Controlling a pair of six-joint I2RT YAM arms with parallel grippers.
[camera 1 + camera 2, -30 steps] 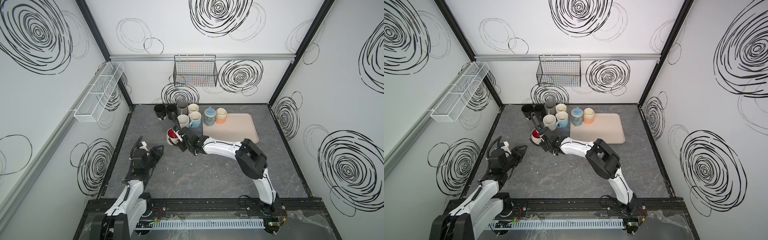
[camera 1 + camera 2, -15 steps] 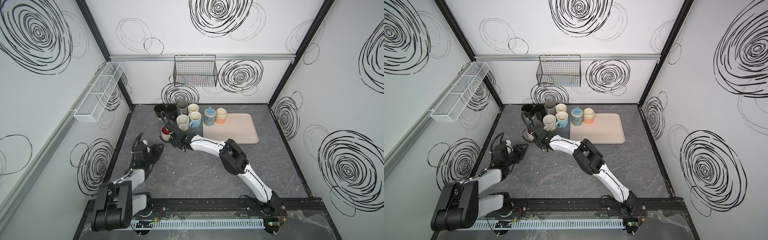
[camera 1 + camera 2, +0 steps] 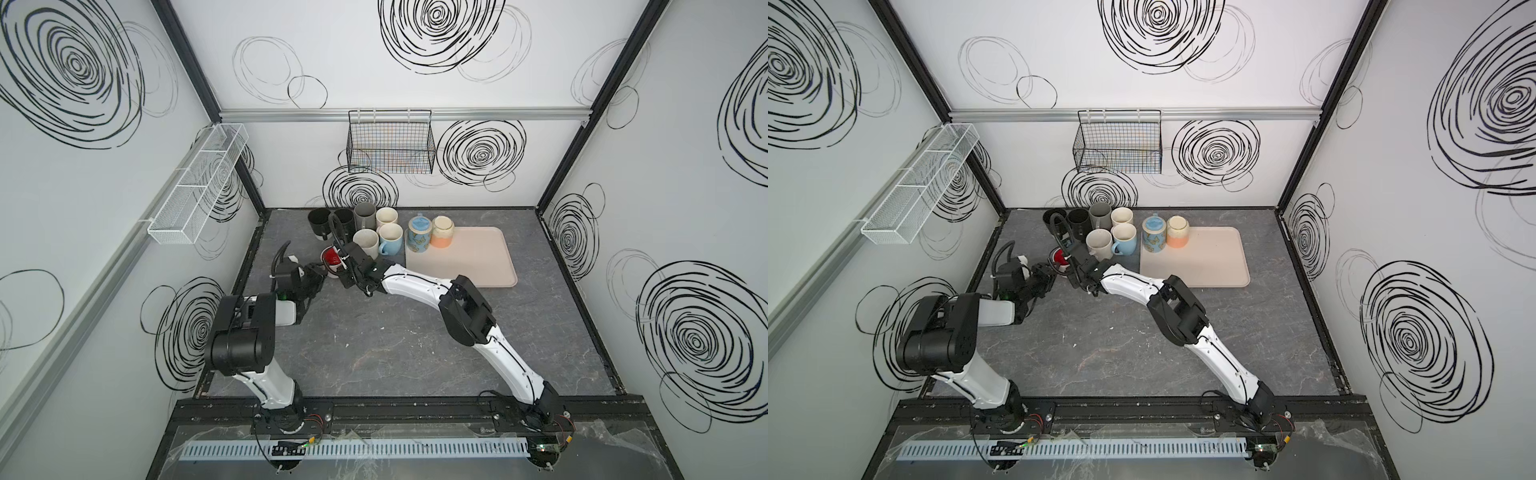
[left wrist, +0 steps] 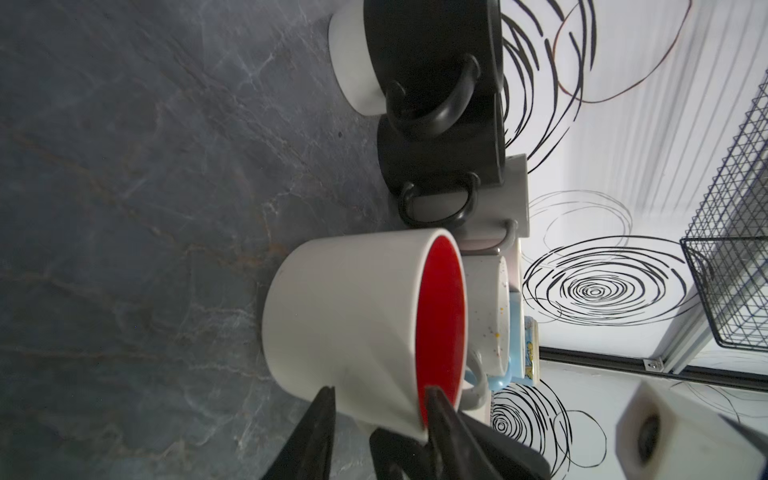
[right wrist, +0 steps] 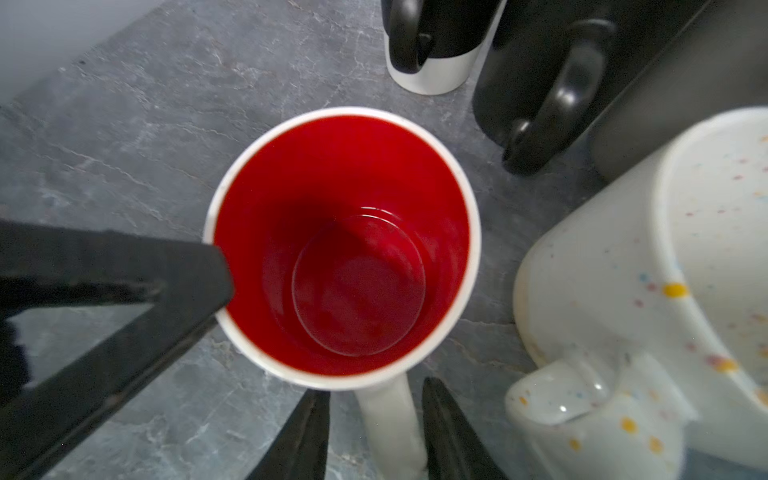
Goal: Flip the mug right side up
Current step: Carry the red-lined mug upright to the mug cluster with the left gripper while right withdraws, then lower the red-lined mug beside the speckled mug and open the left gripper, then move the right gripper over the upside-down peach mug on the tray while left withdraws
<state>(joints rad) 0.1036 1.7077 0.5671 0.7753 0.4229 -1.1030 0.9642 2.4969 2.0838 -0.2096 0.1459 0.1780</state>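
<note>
Grey marbled tabletop (image 3: 395,345) is lying bare across its whole front half, while the mug (image 3: 332,259), white outside and red inside, is standing mouth-up at the left rear, toward the table's left edge. Two black mugs (image 3: 319,220) are crowding it just behind and a speckled mug (image 5: 623,291) just beside. Left gripper (image 4: 378,390) is moving beside the mug, its fingers parted; right gripper (image 5: 374,388) is standing parted around the handle (image 5: 390,428), a gap showing on one side.
</note>
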